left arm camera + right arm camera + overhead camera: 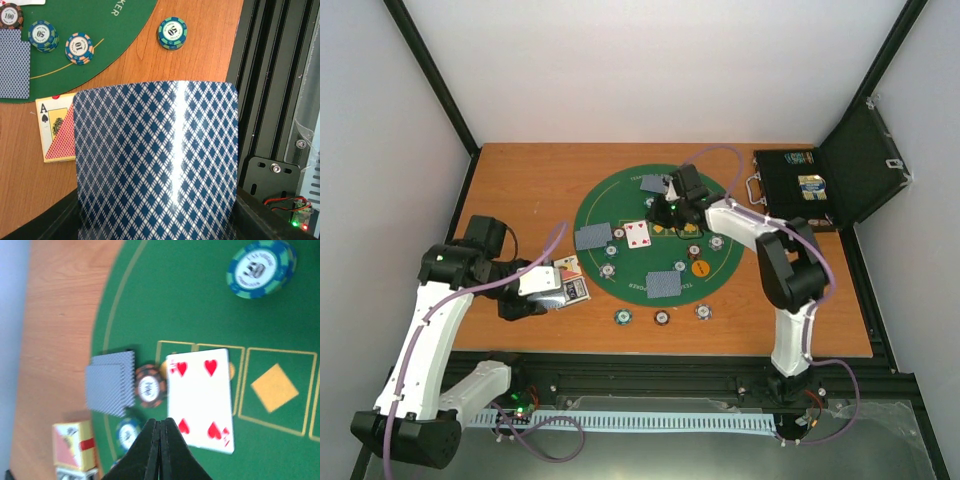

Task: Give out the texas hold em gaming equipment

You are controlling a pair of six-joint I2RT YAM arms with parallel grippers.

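You are looking down your right gripper (160, 423), its black fingers pressed together with nothing between them, over a green mat (190, 305) on a wooden table (65, 315). Beside the tips lies a face-up card (200, 400) of red hearts. A brown chip (150, 386) sits between it and some face-down cards (111, 382). A blue chip (260, 268) marked 50 lies well apart, upper right.

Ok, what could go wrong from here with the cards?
The left gripper pinches the blue-backed cards only at one end; they could slip or fan out, and they block much of that wrist view. The right gripper, shut and empty, hangs over the face-up hearts card; lowering could shove it or the chip at its edge.
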